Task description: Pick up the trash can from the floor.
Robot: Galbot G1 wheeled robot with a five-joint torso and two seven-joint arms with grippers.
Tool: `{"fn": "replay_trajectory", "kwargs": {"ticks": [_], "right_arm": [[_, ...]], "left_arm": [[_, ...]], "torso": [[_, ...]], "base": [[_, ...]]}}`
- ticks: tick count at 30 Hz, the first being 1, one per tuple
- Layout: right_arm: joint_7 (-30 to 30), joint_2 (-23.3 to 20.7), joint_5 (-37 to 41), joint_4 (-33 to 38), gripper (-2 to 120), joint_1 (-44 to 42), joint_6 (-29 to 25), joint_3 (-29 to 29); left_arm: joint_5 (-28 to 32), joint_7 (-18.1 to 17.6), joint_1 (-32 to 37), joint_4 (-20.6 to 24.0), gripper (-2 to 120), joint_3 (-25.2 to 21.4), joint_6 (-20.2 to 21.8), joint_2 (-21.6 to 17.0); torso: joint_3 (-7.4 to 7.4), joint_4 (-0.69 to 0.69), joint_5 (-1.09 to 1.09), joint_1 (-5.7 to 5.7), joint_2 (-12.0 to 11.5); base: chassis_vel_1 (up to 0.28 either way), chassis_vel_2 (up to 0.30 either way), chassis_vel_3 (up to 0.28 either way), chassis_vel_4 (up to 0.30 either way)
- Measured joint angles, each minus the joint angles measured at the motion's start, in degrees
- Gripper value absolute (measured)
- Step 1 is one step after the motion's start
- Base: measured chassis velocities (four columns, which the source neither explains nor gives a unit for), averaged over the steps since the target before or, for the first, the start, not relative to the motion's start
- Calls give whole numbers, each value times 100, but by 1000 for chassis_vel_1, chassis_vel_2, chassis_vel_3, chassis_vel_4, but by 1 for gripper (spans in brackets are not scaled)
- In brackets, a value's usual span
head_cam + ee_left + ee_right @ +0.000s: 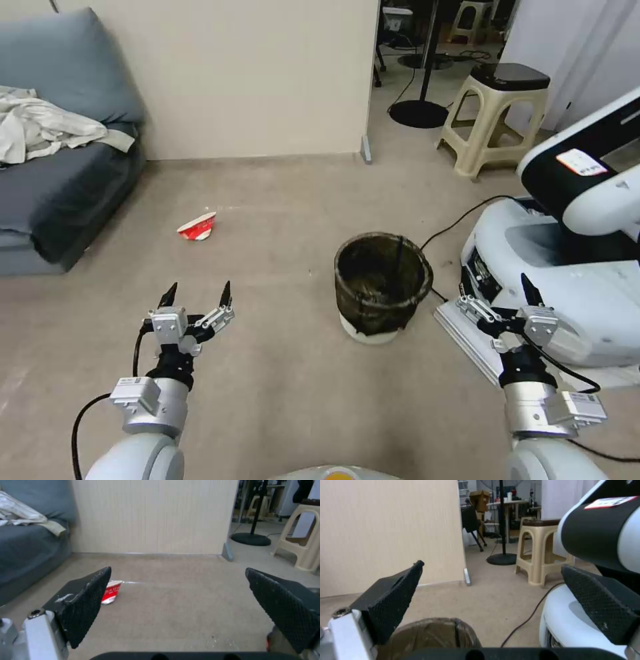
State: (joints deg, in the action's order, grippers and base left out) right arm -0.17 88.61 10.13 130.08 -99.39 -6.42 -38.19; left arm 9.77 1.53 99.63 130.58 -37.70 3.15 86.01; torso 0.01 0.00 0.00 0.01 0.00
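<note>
White trash can, dark bag liner, upright on floor | left gripper spread wide, empty | right gripper spread wide, just beside can | no legible writing

Even, soft indoor light, no hard glare; bright enough throughout. Floor evenly lit w/ faint soft shadow beside the trash can base, and under the sofa edge. Bag inside the can reads dark, little detail. Head view sharp, slight wide-angle stretch at edges. Wrist views softer, grainy; near fingers and a bit blurred, backgr. room beyond the stool hazy. White robot base bright but not blown out
</note>
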Motion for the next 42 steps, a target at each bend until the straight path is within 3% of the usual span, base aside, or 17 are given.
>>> {"fn": "replay_trajectory", "kwargs": {"ticks": [14, 21, 23, 25, 27, 31, 34, 42], "right_arm": [[-30, -26, -22, -73, 100, 72, 5, -16], [5, 16, -225, -130, 100, 0, -107, -20], [53, 73, -291, -140, 100, -53, -126, 1], [57, 78, -298, -140, 100, -62, -126, 1], [97, 113, -334, -140, 100, -106, -129, -9], [117, 162, -360, -140, 100, -112, -124, -62], [122, 189, -373, -140, 100, -120, -114, -85], [159, 217, -377, -141, 100, -118, -51, -159]], "left_arm": [[20, 4, -157, -144, 100, 39, 9, -89], [646, 209, -564, -550, 100, 316, 64, -526], [1146, 296, -868, -694, 100, 632, 235, -962], [1217, 296, -917, -707, 100, 682, 281, -1031], [1721, 173, -1329, -842, 100, 1145, 698, -1559], [2349, -36, -1910, -1068, 100, 1624, 1166, -2004], [2777, -283, -2343, -1188, 100, 1891, 1490, -2125], [3189, -555, -3049, -1456, 100, 2418, 2002, -2181]], "torso": [[0, 1, 0, 0, 0], [0, 1, -1, -1, 0], [0, 0, -2, -1, 0], [-1, 1, 0, -1, 0], [0, 1, -2, -1, 0], [0, 1, -1, -1, 0], [-1, 0, 0, -1, 0], [0, 0, 0, -1, 0]], "base": [[-96, 112, 112, -108], [0, 0, 0, 0], [0, 0, 0, 0], [0, 0, 0, 0], [0, 0, 0, 0], [0, 0, 0, 0], [0, 0, 0, 0], [0, 0, 0, 0]]}}
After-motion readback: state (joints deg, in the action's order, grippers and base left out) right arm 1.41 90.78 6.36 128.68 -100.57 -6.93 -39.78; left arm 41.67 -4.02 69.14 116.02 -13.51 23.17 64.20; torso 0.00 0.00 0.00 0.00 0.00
